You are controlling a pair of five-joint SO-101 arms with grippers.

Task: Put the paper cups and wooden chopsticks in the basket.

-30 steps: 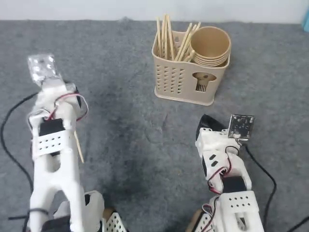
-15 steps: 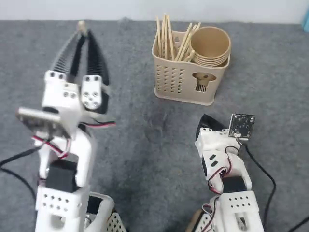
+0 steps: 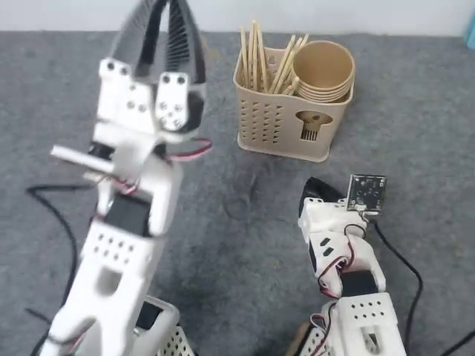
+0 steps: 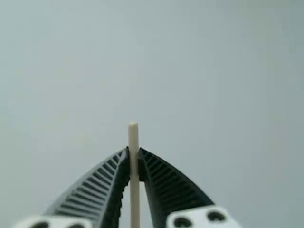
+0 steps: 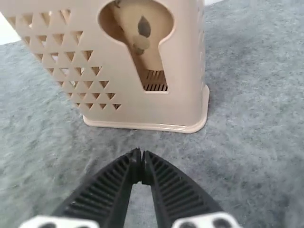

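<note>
Our left pincer (image 4: 133,153) is clamped on a chopstick (image 4: 133,135), whose tip pokes out past the fingertips. Within the last second we have lifted it from low at the near left and swung it up, farther and rightward, so it is now high and left of the basket (image 3: 276,126). The basket already holds the cups (image 3: 324,68) and other chopsticks (image 3: 256,55), so we judge this the last delivery. Our right pincer (image 5: 141,167) sits pinched together, empty, by the basket's near side.
</note>
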